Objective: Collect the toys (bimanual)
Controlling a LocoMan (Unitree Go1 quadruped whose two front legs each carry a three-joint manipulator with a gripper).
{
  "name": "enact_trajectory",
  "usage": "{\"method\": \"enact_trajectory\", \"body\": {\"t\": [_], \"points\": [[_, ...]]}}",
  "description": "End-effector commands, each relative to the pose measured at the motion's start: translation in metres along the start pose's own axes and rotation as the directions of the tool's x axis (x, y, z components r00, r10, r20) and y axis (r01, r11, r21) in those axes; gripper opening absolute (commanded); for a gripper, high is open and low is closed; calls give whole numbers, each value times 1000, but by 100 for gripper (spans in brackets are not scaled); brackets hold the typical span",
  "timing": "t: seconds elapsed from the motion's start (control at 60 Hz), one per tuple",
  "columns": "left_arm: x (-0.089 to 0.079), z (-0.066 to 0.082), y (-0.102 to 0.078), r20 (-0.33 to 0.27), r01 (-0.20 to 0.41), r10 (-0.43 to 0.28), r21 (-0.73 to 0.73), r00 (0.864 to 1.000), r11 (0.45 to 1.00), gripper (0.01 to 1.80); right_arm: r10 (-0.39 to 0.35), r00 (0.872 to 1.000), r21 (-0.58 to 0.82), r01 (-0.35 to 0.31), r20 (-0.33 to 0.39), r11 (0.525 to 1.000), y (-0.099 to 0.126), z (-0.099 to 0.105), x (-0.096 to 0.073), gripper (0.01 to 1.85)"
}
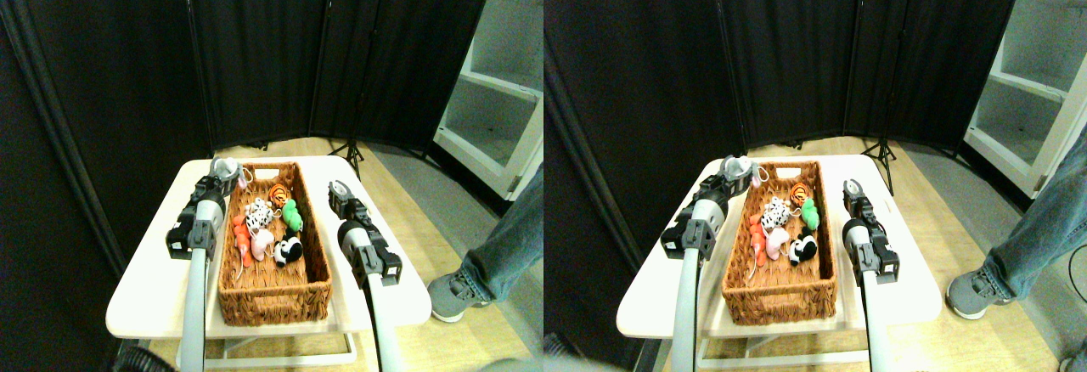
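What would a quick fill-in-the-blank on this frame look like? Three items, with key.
1. The toys lie inside the ___ basket.
2. The grey toy is at the ___ gripper.
3. The green toy lies right of the spotted ___.

Missing words: wicker; left; cow

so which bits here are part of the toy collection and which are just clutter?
Job:
grey toy at left gripper
tiger, cow, green toy, pink toy, red-orange toy, panda
basket

Bystanders:
table
white shelf
person's shoe
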Motion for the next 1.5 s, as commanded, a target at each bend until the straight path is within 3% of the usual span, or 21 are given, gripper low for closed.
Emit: {"method": "enact_trajectory", "body": {"t": [0.017, 0.15, 0.333, 0.383, 0.483, 0.533, 0.617, 0.733, 1.0, 1.2, 1.317, 1.383, 1.5], "points": [[10, -9, -13, -31, 36, -37, -35, 999, 999, 1, 51, 999, 26, -51, 13, 998, 9, 0, -4, 1], [24, -21, -15, -58, 27, -29, -44, 998, 999, 1, 50, 999, 19, -51, 16, 999, 9, 1, -9, 1], [30, -31, -16, -73, 12, -17, -57, 997, 998, 1, 52, 999, 35, -53, 15, 998, 8, 5, -13, 1], [28, -33, -17, -109, -44, 38, -51, 993, 998, 1, 53, 999, 31, -54, 12, 998, 7, 7, -14, 1], [28, -31, -12, -123, -95, 94, -2, 988, 995, 37, 54, 998, 32, -55, 23, 998, 7, 8, -17, 1], [27, -32, -11, -122, -100, 99, -3, 988, 995, 43, 55, 998, 30, -56, 26, 998, 7, 8, -18, 1], [25, -29, -5, -144, -115, 117, 18, 983, 993, 72, 55, 998, 22, -56, 16, 998, 6, 9, -19, 1], [22, -24, -1, -167, -122, 125, 28, 978, 992, 94, 50, 999, 15, -51, 5, 999, 6, 8, -19, 1], [14, -15, 5, -174, -126, 134, 55, 976, 991, 87, 51, 999, -2, -51, 5, 999, 7, 6, -21, 1], [5, -7, 8, -154, -101, 107, 45, 982, 994, 79, 44, 999, 2, -44, 16, 999, 7, 7, -25, 1], [-7, 5, 8, -116, -68, 75, 68, 990, 995, 74, 27, 1000, -27, -27, -8, 999, 5, 10, -29, 1], [-17, 17, 13, -70, -58, 65, 91, 995, 994, 64, 17, 999, -70, -20, -34, 997, 2, 12, -32, 21], [-29, 31, 21, -18, -55, 57, 103, 998, 993, 49, -10, 999, -113, 4, -53, 994, -4, 15, -33, 30]]}}
